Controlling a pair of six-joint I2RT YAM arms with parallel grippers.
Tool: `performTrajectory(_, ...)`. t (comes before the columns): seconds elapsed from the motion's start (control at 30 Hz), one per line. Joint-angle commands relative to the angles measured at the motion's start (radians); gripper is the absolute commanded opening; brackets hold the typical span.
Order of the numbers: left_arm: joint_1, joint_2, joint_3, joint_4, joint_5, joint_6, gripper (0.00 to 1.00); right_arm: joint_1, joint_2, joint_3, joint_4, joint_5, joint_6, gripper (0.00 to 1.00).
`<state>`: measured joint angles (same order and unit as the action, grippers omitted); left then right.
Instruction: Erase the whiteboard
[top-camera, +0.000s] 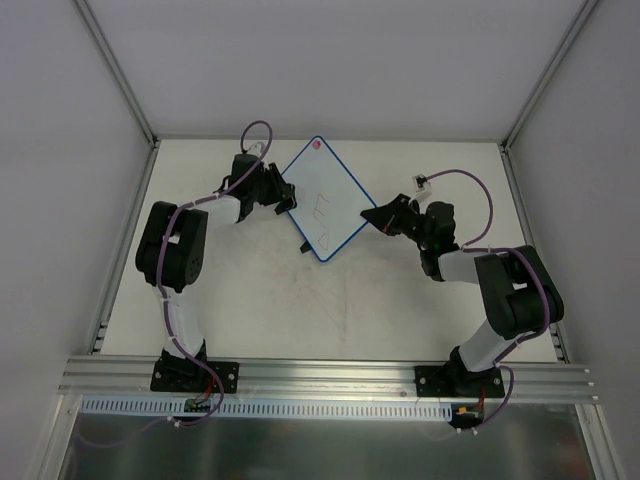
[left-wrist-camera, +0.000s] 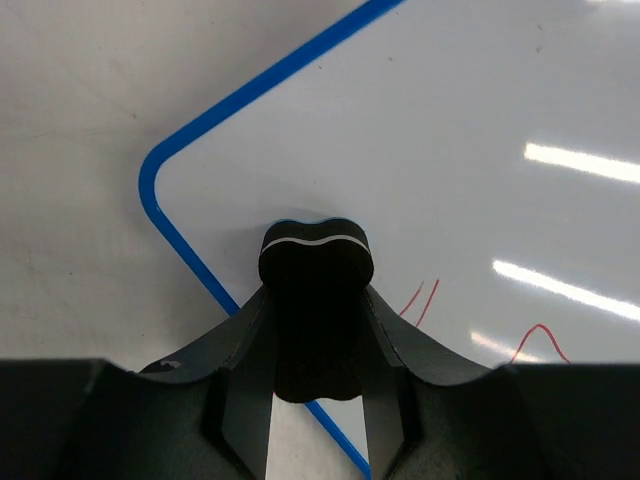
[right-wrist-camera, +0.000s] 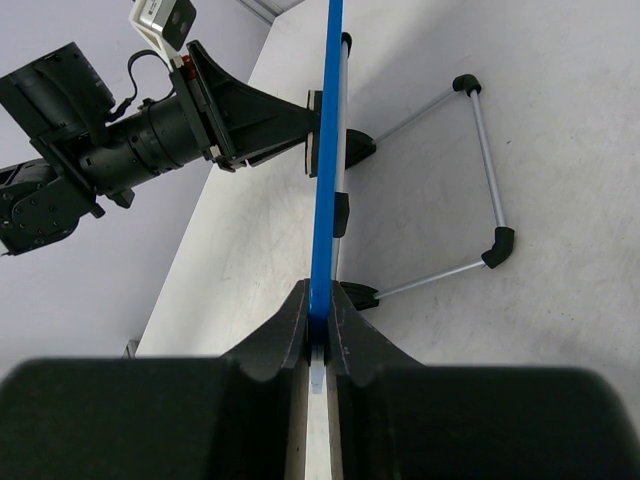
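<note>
The whiteboard (top-camera: 325, 195) has a blue frame, a pink-red dot (top-camera: 316, 146) at its far corner and faint marks on its face. My left gripper (top-camera: 289, 199) is shut on a black bone-shaped eraser (left-wrist-camera: 316, 290), whose tip touches the board (left-wrist-camera: 450, 150) near a rounded corner. Thin red strokes (left-wrist-camera: 421, 301) lie just right of the eraser. My right gripper (top-camera: 373, 217) is shut on the board's right edge. In the right wrist view the board shows edge-on as a blue frame (right-wrist-camera: 328, 150), clamped in that gripper (right-wrist-camera: 320, 305). The left gripper (right-wrist-camera: 250, 118) meets the board's marked face.
A wire stand with black caps (right-wrist-camera: 485, 175) sticks out from the board's back over the table (top-camera: 300, 310). Black tabs (top-camera: 303, 247) show at the board's near-left edge. Grey walls close the table's far side, left and right. An aluminium rail (top-camera: 330, 375) runs along the near edge.
</note>
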<state>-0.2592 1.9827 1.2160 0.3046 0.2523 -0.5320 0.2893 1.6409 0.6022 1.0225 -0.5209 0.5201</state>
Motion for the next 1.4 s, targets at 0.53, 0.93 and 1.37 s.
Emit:
performTrajectory(0.53, -0.251, -0.12, -0.142, 0.134, 0.246, 0.239, 0.0, 0.01, 0.008, 0.034, 0.031, -0.054, -0.043, 0.0)
performTrajectory(0.93, -0.336, -0.099, -0.061, 0.056, 0.263, 0.432, 0.0, 0.01, 0.011, 0.038, 0.03, -0.056, -0.045, 0.0)
performTrajectory(1.37, -0.345, -0.055, 0.002, -0.021, 0.121, 0.44, 0.0, 0.008, 0.008, 0.038, 0.03, -0.057, -0.045, 0.0)
